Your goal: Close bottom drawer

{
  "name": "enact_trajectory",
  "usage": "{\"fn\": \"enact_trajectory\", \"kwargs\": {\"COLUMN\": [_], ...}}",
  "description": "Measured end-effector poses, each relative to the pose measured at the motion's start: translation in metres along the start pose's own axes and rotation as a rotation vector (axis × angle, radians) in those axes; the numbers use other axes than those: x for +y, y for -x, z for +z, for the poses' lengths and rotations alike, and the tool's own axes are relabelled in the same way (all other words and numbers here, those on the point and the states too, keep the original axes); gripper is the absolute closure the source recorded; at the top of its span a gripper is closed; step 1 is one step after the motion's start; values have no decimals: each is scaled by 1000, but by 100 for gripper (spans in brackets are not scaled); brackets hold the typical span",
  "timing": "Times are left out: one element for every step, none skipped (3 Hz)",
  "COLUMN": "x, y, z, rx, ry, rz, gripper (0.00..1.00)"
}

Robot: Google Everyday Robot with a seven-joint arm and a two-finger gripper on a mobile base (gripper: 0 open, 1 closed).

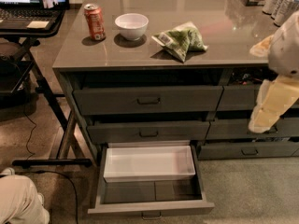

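The bottom drawer (150,208) stands pulled far out at the foot of the grey cabinet, left column. Its low front panel carries a small dark pull (152,215). Inside, a white rectangular tray (148,163) sits toward the back, with the divided grey floor (152,190) showing in front of it. My gripper (272,111), cream and white, hangs at the right edge of the view, in front of the right column of drawers. It is well above and to the right of the open drawer and touches nothing I can see.
The countertop (210,3) holds a red soda can (95,21), a white bowl (131,25), a green chip bag (181,40) and cans (282,1) at the back right. The shut drawers (148,100) are above. A laptop stand (28,17) is left, and a person's leg (18,202) is at the bottom left.
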State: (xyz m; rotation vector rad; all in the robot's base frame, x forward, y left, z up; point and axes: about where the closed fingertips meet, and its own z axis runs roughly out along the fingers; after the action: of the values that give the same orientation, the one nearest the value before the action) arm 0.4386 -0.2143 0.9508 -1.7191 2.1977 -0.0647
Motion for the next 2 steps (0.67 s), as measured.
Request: {"fn": "enact_trajectory", "kwargs": {"x": [21,57], "y": [-22,-51], "z": [62,145], "rx": [-50,-122], "ry": [35,94], "rz": [11,21], "gripper": [0,0]}}
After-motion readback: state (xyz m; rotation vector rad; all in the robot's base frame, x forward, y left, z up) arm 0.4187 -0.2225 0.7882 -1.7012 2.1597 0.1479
